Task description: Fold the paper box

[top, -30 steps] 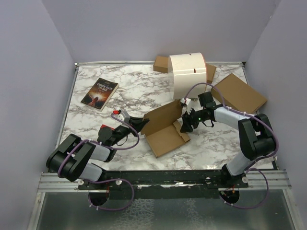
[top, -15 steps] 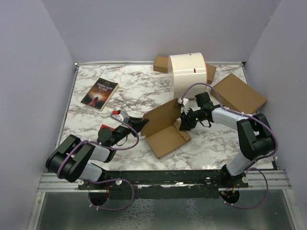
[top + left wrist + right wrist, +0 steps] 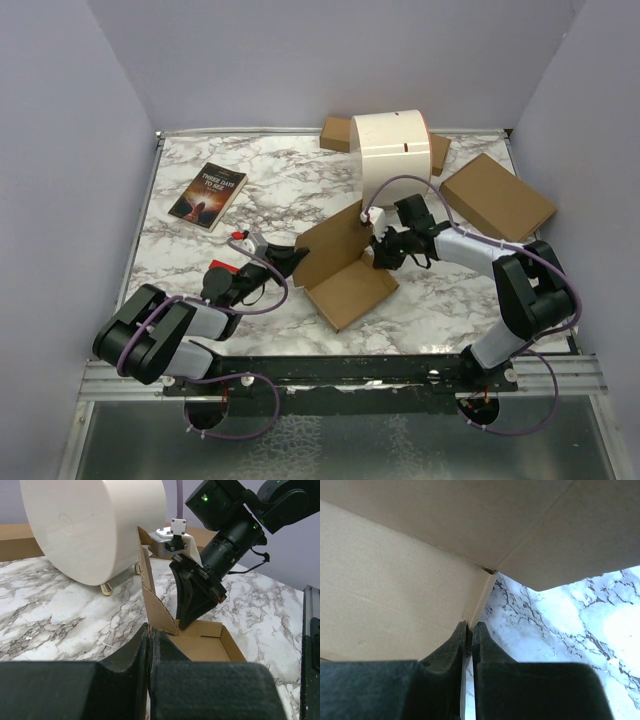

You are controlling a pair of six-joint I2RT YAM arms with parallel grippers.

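Box (image 3: 350, 290) lay partly folded near the middle of the marble table (image 3: 240, 215), between the two arms. Its base panel sat flat, and a large panel stood up from the far edge, tilted rather than upright. A white drum (image 3: 390, 150) stood just behind that raised panel. A book (image 3: 208, 195) lay well apart at the far left, and a bigger carton (image 3: 497, 195) at the far right.

The left gripper (image 3: 293, 262) met the box at its left edge. In the left wrist view its fingers were pressed together with a thin brown strip between them, so it appeared to be pinching the cardboard there. The right gripper (image 3: 377, 255) pointed down at the right side of the box, where the raised panel met a side wall. In the right wrist view its fingers were nearly touching and a cardboard edge ran straight into the slit, so it too looked clamped on a flap.

The fold looked about halfway done, with the side walls and lid not yet tucked.

The main risk seemed to be the flap bending off its score line or tearing, if the right arm swung it while the left pinch held too stiffly. The base could also skid on the smooth marble and lose its alignment. If either pinch slipped, the raised panel would likely spring open. With the drum so close behind, pushing that panel back could knock it.
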